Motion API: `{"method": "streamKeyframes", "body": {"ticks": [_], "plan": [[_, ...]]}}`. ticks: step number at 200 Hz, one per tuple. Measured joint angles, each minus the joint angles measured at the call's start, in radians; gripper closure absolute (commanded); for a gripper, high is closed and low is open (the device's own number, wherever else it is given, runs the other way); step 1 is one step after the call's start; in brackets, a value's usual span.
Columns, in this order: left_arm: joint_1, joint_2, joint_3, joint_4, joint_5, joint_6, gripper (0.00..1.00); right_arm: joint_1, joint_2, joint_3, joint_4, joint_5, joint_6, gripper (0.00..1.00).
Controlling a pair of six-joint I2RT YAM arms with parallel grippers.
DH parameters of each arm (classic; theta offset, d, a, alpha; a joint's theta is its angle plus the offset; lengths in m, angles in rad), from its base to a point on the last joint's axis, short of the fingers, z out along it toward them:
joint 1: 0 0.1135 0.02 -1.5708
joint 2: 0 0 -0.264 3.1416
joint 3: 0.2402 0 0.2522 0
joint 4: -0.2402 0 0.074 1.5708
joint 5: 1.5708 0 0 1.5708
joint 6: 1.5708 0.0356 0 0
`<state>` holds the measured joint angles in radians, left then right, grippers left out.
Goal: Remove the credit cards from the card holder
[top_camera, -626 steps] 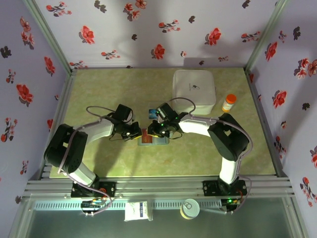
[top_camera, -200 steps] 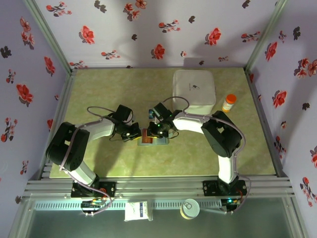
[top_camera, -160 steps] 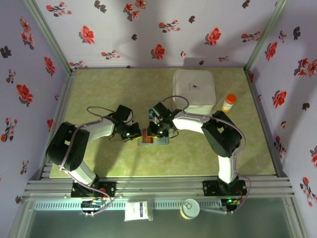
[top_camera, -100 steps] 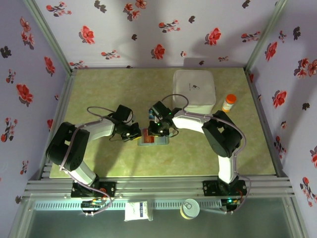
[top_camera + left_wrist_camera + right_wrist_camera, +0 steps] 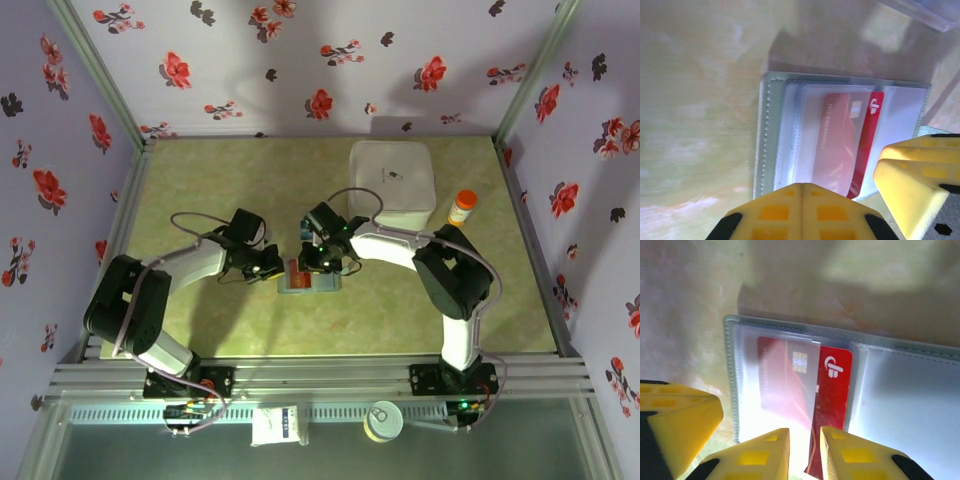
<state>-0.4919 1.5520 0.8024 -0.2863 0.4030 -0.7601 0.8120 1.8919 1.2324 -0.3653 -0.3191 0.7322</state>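
1. My left gripper (image 5: 801,192): the fingers are pressed together with nothing between them. The tips hang over the near edge of the card holder (image 5: 767,140); I cannot tell whether they touch it.
2. My right gripper (image 5: 805,436): the jaws stand a narrow slit apart, just beside the left gripper. The near edge of the red credit card (image 5: 832,390) shows in the slit, but I cannot tell whether it is pinched.
3. Card holder: it lies open and flat on the table (image 5: 220,180) between my two grippers, inner panels facing up.
4. Red credit card: it sits in the left panel, chip end under a frosted clear slot, logo end bare and reaching toward the centre fold.
5. Clear plastic box (image 5: 927,9): near, beyond the card holder.
6. White square box (image 5: 392,178) and orange bottle (image 5: 461,208): farther back on the right, well apart from both grippers.
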Motion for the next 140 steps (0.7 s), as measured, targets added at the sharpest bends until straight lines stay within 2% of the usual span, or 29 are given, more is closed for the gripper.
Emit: {"method": "streamKeyframes", "body": {"ticks": [58, 140], "plan": [[-0.058, 0.018, 0.04, -0.002, 0.001, -0.004, 0.99, -0.003, -0.041, -0.053, 0.042, 0.002, 0.013, 0.75], [-0.06, 0.087, 0.04, 0.0, -0.008, -0.003, 1.0, -0.025, -0.058, -0.109, 0.093, -0.006, 0.049, 0.75]]}}
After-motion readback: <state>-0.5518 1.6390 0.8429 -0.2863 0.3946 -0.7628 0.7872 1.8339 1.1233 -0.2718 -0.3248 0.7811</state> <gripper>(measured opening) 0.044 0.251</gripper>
